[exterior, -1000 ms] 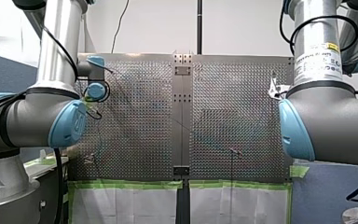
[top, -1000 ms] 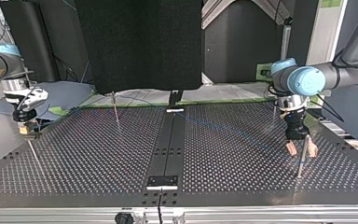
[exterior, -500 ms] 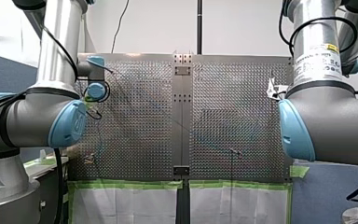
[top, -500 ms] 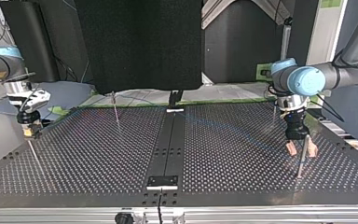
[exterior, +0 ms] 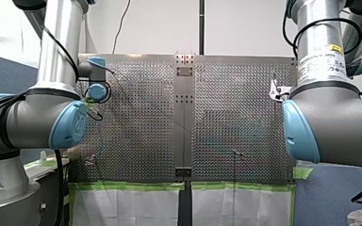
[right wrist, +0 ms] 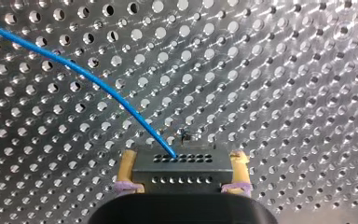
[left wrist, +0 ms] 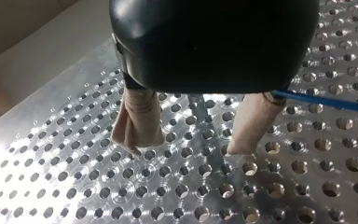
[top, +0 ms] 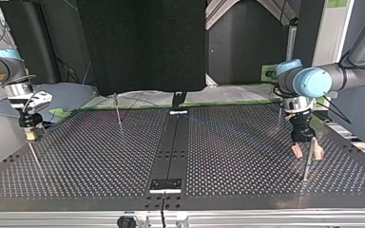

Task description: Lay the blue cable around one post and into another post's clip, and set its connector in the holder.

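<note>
Slowly, my right pincer [right wrist: 182,173], its yellow pads pinching the black perforated connector block [right wrist: 182,163], has edged inward and lower from the perforated metal counter's [right wrist: 284,93] side edge. The thin blue cable [right wrist: 88,77] trails from the block across the counter. My left pincer [left wrist: 189,142] stays spread astride a thin metal post [top: 306,168], so routing looks barely begun.

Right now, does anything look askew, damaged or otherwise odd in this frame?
Only one thing: in the left wrist view, one beige pad of my left tool looks creased and bunched, the other pad smoother. The blue cable runs unkinked from the connector held in my right tool.
</note>
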